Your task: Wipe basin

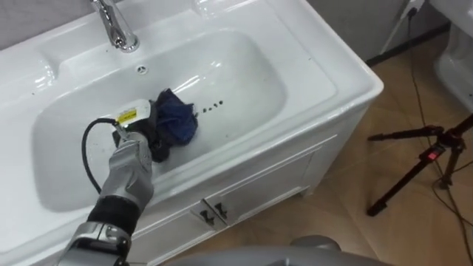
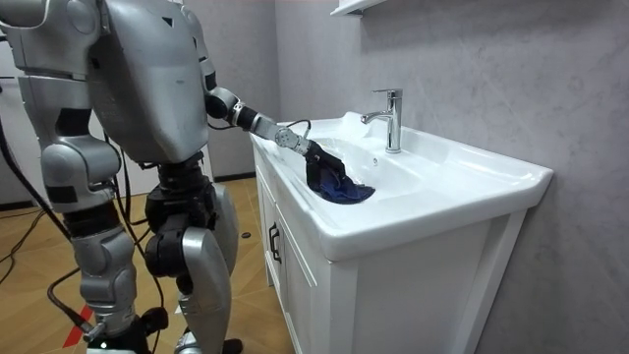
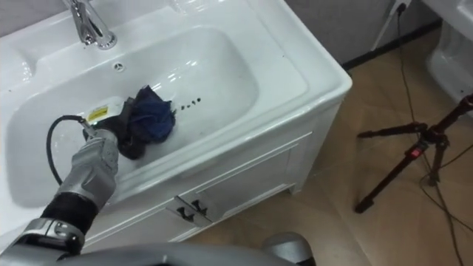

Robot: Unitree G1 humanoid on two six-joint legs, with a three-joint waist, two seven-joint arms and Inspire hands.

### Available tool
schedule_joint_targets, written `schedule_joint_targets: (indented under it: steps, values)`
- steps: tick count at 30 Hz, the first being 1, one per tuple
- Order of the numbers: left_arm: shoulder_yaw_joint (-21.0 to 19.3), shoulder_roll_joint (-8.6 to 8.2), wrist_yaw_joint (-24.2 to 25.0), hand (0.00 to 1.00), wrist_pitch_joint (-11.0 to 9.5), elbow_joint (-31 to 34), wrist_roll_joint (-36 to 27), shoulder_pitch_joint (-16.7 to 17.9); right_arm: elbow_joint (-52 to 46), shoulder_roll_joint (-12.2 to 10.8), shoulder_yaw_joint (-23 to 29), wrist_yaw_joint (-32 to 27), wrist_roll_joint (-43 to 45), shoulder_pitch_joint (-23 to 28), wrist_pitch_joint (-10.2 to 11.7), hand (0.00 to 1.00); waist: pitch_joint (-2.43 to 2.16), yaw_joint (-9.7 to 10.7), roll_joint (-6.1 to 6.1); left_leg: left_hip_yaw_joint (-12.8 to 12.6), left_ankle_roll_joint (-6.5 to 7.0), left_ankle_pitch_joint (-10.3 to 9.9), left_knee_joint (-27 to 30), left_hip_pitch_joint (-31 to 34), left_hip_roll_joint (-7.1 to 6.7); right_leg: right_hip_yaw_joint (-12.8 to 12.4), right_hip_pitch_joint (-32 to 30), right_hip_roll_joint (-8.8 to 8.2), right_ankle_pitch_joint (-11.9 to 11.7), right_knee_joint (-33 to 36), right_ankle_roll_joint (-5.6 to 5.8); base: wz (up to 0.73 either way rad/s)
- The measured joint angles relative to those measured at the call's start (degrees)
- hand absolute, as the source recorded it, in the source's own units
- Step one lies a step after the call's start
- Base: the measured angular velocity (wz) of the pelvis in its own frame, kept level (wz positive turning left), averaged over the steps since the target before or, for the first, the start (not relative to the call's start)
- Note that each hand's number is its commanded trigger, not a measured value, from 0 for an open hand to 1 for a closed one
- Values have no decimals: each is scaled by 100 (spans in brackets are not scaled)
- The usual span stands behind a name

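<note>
A white basin (image 1: 244, 81) is set in a white vanity top. A crumpled dark blue cloth (image 1: 176, 118) lies on the basin floor, near the middle. My left hand (image 1: 133, 159) reaches in over the front rim, fingers curled into the cloth's near edge. The room view shows the same hand (image 2: 295, 141) with the cloth (image 2: 334, 182) draped below it against the basin's inner wall. A row of small dark specks (image 1: 213, 107) marks the basin floor just right of the cloth. My right arm hangs at my side, its hand (image 2: 123, 334) at the room view's bottom edge.
A chrome faucet (image 1: 114, 26) stands at the back rim, with an overflow hole (image 1: 142, 69) below it. The cabinet doors (image 1: 211, 213) are below the front edge. A black tripod (image 1: 429, 159) stands on the wooden floor to the right. I stand close to the vanity front.
</note>
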State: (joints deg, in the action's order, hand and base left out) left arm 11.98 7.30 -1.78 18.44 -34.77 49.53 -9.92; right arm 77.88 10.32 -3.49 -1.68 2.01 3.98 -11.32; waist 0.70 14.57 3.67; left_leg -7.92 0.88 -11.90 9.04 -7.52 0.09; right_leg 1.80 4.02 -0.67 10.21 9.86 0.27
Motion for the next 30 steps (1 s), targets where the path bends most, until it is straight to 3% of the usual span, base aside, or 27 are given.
schedule_joint_targets:
  steps: [5,10,14,23,28,30]
  values:
    - [236,-116,-19,100,-4,104,-522,-104,-29,-82,-34,130,279,-69,-147,0,-4,96,-24,-47,2,2,-24,-10,3,-31,-27,-1,-4,14,7,-2]
    - [726,-165,78,100,1,631,-1044,-110,-81,-124,-210,185,280,-89,-250,0,-17,134,-151,-86,2,2,-36,3,6,-36,-17,2,-10,5,2,0]
    - [865,-192,81,100,1,811,-1243,-198,-111,-201,-217,185,283,-184,-250,0,-9,246,-231,-107,2,1,-42,37,2,-37,-35,-2,-11,-16,2,2]
    - [1011,-197,122,100,10,1302,-1987,-219,-176,-195,-325,220,282,-206,-249,0,-40,336,-166,-136,2,1,-45,97,3,-1,-44,-12,-19,-15,8,1]
    - [1306,-200,249,100,39,2007,-2057,-332,-157,-172,-327,319,280,-182,-249,0,-19,410,-127,-136,2,1,-44,114,6,-10,-56,-19,-19,-21,8,1]
    - [1358,-201,250,100,38,2066,-2048,-502,-109,-169,-324,318,298,-182,-251,0,20,409,-104,-137,2,1,-45,115,7,-15,-67,-24,-20,-12,10,0]
